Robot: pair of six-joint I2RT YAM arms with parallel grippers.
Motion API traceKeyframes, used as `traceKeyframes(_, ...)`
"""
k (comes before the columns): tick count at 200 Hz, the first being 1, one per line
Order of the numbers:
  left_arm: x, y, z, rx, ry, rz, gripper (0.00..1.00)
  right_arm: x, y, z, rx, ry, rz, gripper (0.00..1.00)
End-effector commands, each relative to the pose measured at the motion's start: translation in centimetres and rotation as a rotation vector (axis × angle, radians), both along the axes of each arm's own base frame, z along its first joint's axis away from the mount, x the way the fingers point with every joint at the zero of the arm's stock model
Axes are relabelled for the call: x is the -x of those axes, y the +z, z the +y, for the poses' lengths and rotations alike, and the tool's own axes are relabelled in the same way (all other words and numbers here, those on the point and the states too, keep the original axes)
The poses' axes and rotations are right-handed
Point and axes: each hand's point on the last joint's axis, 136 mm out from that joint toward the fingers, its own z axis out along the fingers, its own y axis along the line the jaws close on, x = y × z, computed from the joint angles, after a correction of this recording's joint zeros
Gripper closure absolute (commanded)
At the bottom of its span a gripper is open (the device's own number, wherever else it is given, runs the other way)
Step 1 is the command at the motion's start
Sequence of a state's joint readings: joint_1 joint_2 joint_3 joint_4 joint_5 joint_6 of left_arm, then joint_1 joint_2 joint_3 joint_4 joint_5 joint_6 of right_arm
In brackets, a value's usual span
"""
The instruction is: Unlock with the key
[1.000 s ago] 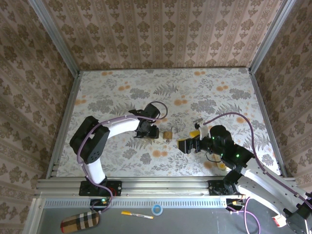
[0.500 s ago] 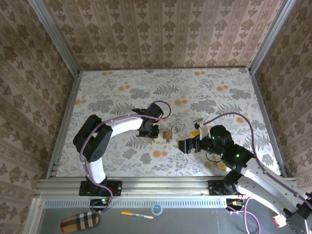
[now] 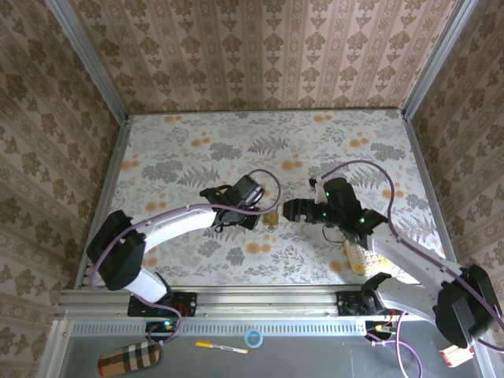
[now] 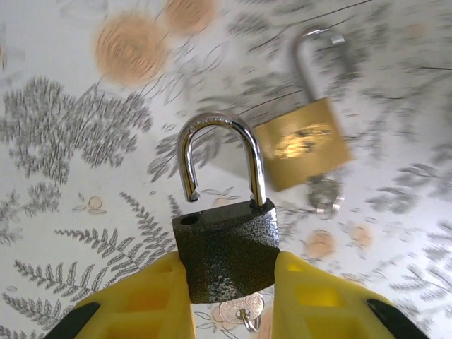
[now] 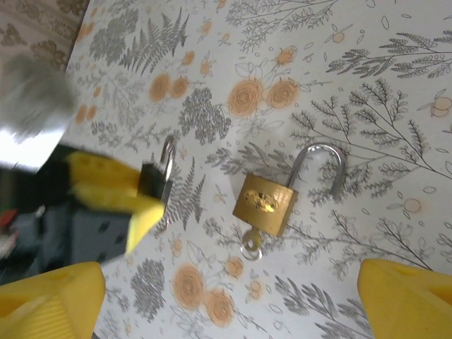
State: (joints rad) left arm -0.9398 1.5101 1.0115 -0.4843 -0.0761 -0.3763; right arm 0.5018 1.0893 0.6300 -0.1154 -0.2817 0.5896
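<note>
**Table** [image 3: 197, 134]: lying padlock [image 5: 265, 203] flat near the middle, between the two pincers.
**Left pincer** [image 4: 229, 267]: just left of the lying padlock.
**Right pincer** [image 3: 288, 209]: just right of the lying padlock.
**Held padlock** [image 4: 226, 251]: between the left pincer's fingers [image 4: 141, 311], shackle pointing away from the wrist, apart from the lying padlock.
**Key** [image 5: 251, 245]: at the lying padlock's base, opposite its shackle.

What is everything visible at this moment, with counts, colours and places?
table: one, white floral
brass padlock: one, gold, silver shackle open, lying mid-table
black padlock: one, shackle open, in the left gripper
brass padlock's key: one, silvery, in its base
black padlock's key: one, silvery, in its base
pen, tape roll, plaid pouch: one each, front ledge
pale yellow item: one, under right arm
left gripper: yellow fingers, shut
right gripper: yellow fingers, open
</note>
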Motion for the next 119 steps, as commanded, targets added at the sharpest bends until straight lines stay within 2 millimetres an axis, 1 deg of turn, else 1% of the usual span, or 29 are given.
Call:
traceKeyframes(1, 0.6, 1.8, -0.3, -0.019, -0.126, -0.125, 0.95, -1.4, 2.3, 2.2, -0.096, 0.031, 0.044, 0.1)
traceKeyframes(19, 1.2, 2.9, -0.5, -0.008, -0.171, -0.17, 0.96, -2.1, 1.5, 2.8, -0.077, 0.032, 0.118, 0.15)
traceKeyframes(37, 1.7, 4.1, -0.7, 0.008, -0.209, -0.223, 0.96, -2.4, 0.7, 3.4, -0.073, 0.045, 0.185, 0.17)
traceKeyframes(45, 1.8, 4.4, -0.8, 0.009, -0.217, -0.238, 0.96, -2.4, 0.3, 3.7, -0.077, 0.052, 0.215, 0.21)
traceKeyframes(51, 1.7, 4.5, -0.7, 0.004, -0.214, -0.246, 0.96, -2.4, -0.2, 3.9, -0.076, 0.054, 0.236, 0.23)
traceKeyframes(63, 1.4, 4.0, -0.4, -0.024, -0.197, -0.24, 0.96, -2.5, -0.6, 3.8, -0.07, 0.043, 0.256, 0.23)
traceKeyframes(66, 1.4, 3.9, -0.3, -0.03, -0.195, -0.236, 0.96, -2.6, -1.6, 3.7, -0.055, 0.035, 0.278, 0.23)
traceKeyframes(73, 1.3, 3.5, -0.3, -0.041, -0.187, -0.229, 0.96, -2.7, -2.3, 3.5, -0.043, 0.024, 0.288, 0.23)
traceKeyframes(93, 1.0, 2.9, -0.5, -0.02, -0.148, -0.206, 0.81, -3.0, -3.0, 2.2, -0.011, -0.015, 0.29, 0.23)
traceKeyframes(105, 1.1, 3.2, -1.1, 0.03, -0.128, -0.177, 0.71, -3.1, -3.1, 1.0, 0.019, -0.043, 0.286, 0.22)
traceKeyframes(113, 1.4, 3.4, -1.7, 0.054, -0.129, -0.159, 0.64, -2.9, -3.6, 0.0, 0.066, -0.057, 0.299, 0.21)
traceKeyframes(115, 1.5, 3.5, -1.9, 0.056, -0.13, -0.157, 0.63, -2.8, -3.0, -0.2, 0.066, -0.055, 0.281, 0.21)
traceKeyframes(119, 1.5, 3.6, -2.0, 0.048, -0.126, -0.159, 0.61, -2.5, -2.8, -0.6, 0.078, -0.057, 0.279, 0.21)
